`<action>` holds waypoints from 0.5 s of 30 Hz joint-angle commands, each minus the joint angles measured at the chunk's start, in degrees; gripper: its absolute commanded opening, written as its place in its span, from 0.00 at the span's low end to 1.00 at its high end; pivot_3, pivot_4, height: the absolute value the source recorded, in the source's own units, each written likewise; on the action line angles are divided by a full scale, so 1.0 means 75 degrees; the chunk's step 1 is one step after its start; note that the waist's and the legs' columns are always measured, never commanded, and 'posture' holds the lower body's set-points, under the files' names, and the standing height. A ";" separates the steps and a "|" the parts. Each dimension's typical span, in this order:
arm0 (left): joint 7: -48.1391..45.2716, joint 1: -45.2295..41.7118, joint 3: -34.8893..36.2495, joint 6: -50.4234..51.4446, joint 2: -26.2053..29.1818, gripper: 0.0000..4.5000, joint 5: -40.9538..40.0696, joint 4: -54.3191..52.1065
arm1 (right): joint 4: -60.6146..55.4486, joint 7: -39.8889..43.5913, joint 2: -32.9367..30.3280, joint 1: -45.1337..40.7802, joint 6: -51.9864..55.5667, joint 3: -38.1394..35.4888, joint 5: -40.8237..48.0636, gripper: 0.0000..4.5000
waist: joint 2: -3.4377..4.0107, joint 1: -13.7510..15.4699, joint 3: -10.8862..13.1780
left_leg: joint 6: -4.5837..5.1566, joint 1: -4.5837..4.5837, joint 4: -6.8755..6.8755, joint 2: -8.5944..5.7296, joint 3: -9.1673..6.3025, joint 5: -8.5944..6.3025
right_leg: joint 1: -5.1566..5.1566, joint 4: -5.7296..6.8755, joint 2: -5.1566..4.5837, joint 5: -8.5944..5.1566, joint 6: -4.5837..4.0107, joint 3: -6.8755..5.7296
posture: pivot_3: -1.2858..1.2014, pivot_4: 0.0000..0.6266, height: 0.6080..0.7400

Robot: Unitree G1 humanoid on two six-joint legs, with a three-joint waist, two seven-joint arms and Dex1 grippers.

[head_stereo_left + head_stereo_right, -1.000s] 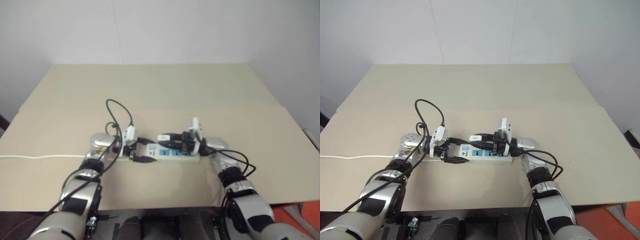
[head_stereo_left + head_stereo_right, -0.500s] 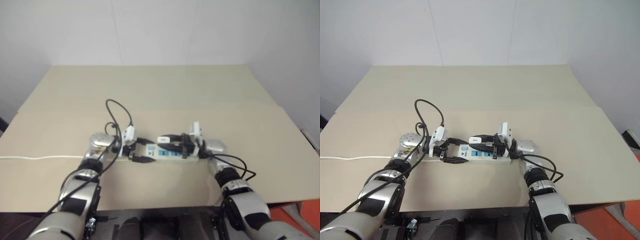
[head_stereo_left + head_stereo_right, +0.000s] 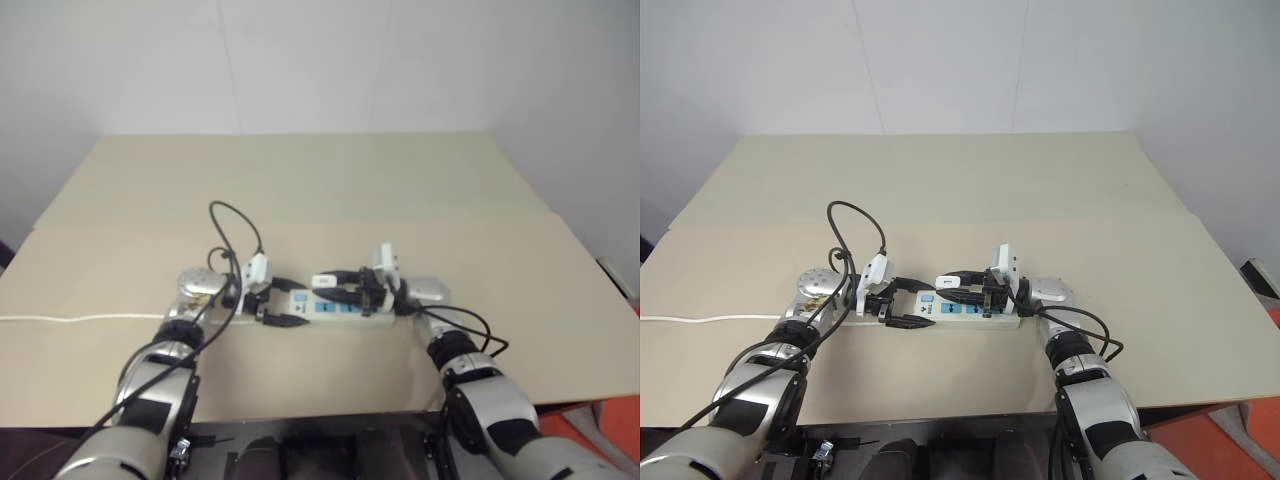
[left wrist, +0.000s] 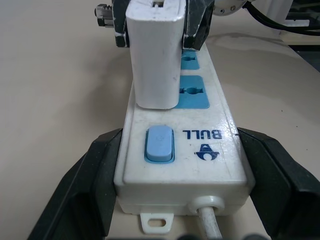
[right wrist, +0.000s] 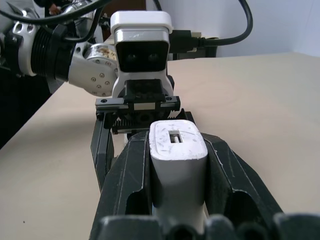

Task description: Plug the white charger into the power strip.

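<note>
On the tan bench [image 3: 1120, 200], the right gripper [image 3: 962, 290], clenched on the small white cube-shaped charger [image 4: 154, 52], has lowered it onto a blue socket of the long white power strip [image 4: 185, 150], which the left gripper [image 3: 902, 303] clamps at its near-left switch end; seating looks nearly complete.

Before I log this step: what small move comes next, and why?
Probably press the charger further down. The right gripper holds it upright on the strip's first socket, while the left gripper clamps the strip's switch end; full seating can't be confirmed.
</note>
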 commanded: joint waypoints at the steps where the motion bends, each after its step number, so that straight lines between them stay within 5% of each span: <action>1: -0.0378 0.0054 -0.0154 0.0011 0.0225 0.72 0.0111 -0.0091 | 0.0873 -0.0336 -0.0511 0.0520 0.0191 0.0220 -0.0822 0.25 | 0.0000 0.0000 0.0000 | 0.0000 0.0001 0.0000 0.0000 0.0000 0.0000 | 0.0001 0.0000 0.0000 0.0000 0.0000 0.0000 | 0.52 0.24 1.00; 15: -0.0352 0.0026 -0.0085 -0.0072 0.0148 0.72 0.0161 0.0013 | 0.0777 -0.0320 -0.0707 0.0463 0.0517 0.0401 -0.0916 0.25 | 0.0000 -0.0002 -0.0001 | -0.0001 0.0011 -0.0001 0.0000 -0.0002 -0.0001 | 0.0009 0.0000 0.0000 -0.0002 -0.0002 0.0003 | 0.52 0.24 1.00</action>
